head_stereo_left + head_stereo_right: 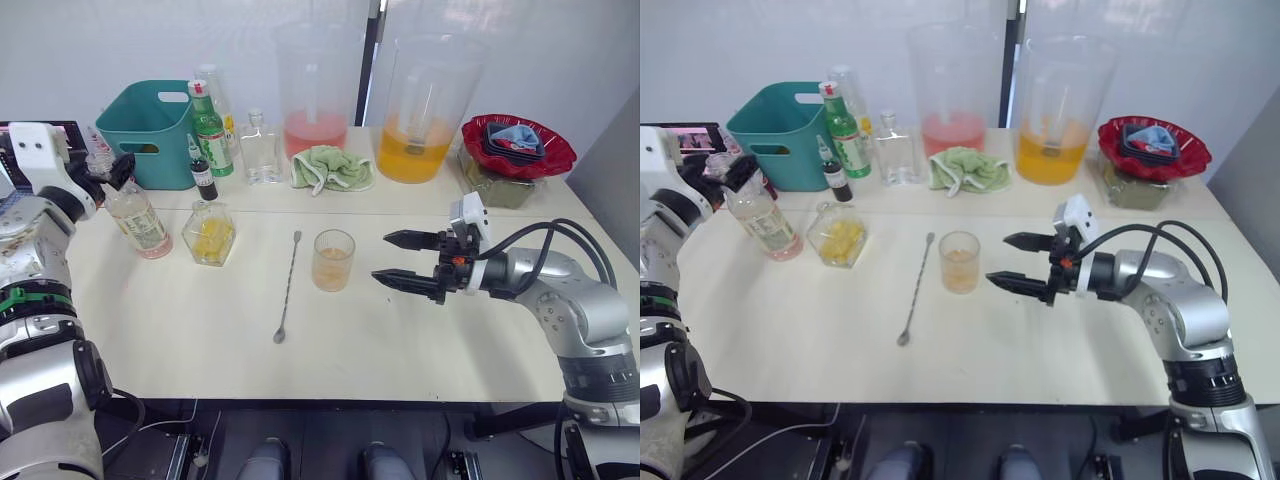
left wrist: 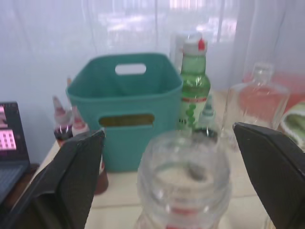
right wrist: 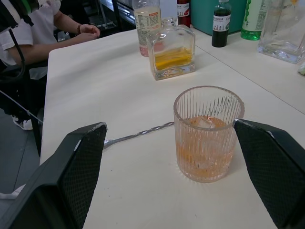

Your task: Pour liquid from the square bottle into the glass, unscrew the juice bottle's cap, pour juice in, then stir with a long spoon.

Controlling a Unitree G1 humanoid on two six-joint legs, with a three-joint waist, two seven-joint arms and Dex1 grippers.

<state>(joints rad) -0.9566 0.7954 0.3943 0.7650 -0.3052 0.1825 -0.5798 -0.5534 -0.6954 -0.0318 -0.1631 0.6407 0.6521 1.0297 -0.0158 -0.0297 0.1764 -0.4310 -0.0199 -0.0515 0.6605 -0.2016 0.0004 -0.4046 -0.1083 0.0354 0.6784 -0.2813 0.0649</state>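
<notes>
- 1 ribbed glass [image 1: 333, 259] is standing near the middle of the head view, holding pale orange liquid to about half its height with what looks like an ice cube.
- 1 long spoon [image 1: 288, 287] is lying flat just left of the glass, its bowl pointing toward the lower edge of the frame, touching nothing.
- 1 square bottle [image 1: 210, 233] is sitting left of the spoon, about half full of yellow liquid.
- 1 juice bottle [image 1: 138, 217] is standing at the left of the frame with its cap off and mouth open, pinkish liquid low inside.
- The left gripper [image 2: 167, 143] is hanging at the juice bottle's neck, fingers spread wide on either side of the open mouth and not touching it.
- The right gripper [image 1: 407, 259] is hovering right of the glass, fingers wide apart and pointing at it, holding nothing.
- 2 large clear pitchers are standing at the upper middle: 1 with pink liquid [image 1: 314, 92], 1 with orange liquid [image 1: 420, 110].
- 1 teal bin [image 1: 155, 132] is sitting at the upper left, beside 1 green bottle [image 1: 208, 129], 1 small dark bottle [image 1: 202, 175] and 1 clear flask [image 1: 260, 150].
- 1 green cloth [image 1: 331, 168] is lying between the pitchers.
- 1 red bowl [image 1: 518, 146] is sitting at the upper right, holding dark dishes and a blue cloth.
</notes>
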